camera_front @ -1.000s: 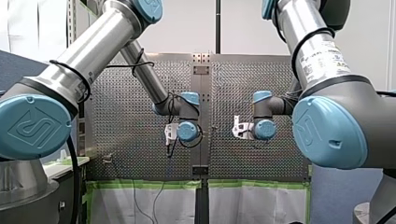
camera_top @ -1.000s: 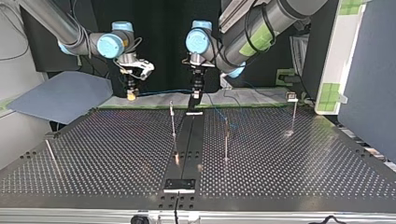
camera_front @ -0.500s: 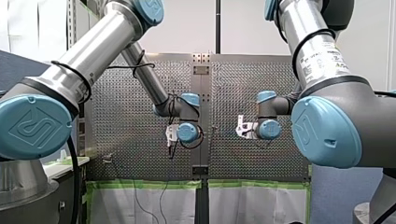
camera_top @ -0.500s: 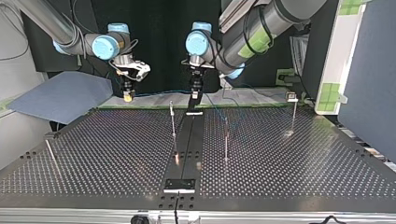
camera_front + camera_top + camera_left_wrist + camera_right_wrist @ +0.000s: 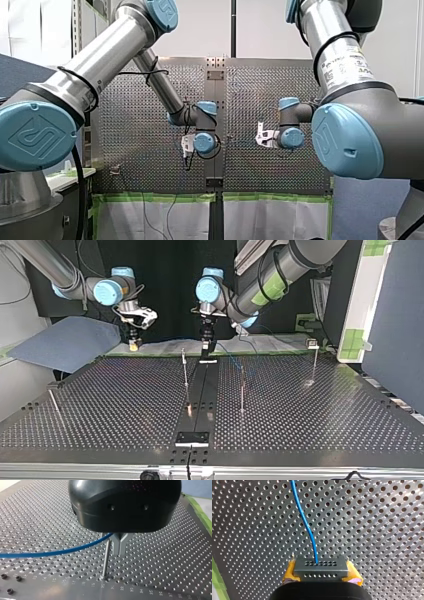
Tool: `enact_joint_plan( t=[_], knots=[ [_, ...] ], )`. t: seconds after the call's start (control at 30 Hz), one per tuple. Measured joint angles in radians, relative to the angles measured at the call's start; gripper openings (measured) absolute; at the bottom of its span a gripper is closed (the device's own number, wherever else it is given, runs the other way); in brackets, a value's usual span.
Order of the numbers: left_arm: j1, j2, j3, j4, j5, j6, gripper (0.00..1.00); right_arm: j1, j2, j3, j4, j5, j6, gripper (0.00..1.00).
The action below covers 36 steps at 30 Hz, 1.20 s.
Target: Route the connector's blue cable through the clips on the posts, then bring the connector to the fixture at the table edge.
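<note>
**Connector (image 5: pixel 320 567) clamped at the right, blue cable (image 5: pixel 305 527) pinched at the left**

Connector detail is given by the right wrist view alone: the grey block is clamped between the yellow pads (image 5: pixel 353 577) of my right gripper (image 5: pixel 321 573) above the bench (image 5: pixel 387 530), and the blue cable is led out of its upper face. In the left wrist view, the metal fingers (image 5: pixel 115 542) of my left gripper (image 5: pixel 119 551) are closed together on the cable, just beside a post (image 5: pixel 106 557). In the top view both grippers are shown, well apart over the bench's far edge, with further posts (image 5: pixel 242 390) nearer the camera.
</note>
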Motion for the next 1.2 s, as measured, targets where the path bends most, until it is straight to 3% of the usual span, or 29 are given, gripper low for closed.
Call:
enact_joint_plan(
  t=[0.3, 0.67, 1.2],
  knots=[
    [0.004, 0.001, 0.008, -0.004, 0.005, 0.000, 0.01, -0.014, 0.000, -0.010, -0.001, -0.024, 0.000, 0.06],
    [0.003, 0.001, 0.026, -0.025, 0.011, 0.003, 0.01, -0.028, 0.000, -0.012, -0.021, -0.075, 0.010, 0.06],
    [0.006, 0.000, 0.038, -0.025, 0.013, 0.003, 0.01, -0.047, 0.001, -0.015, -0.033, -0.081, 0.018, 0.06]
  ],
)
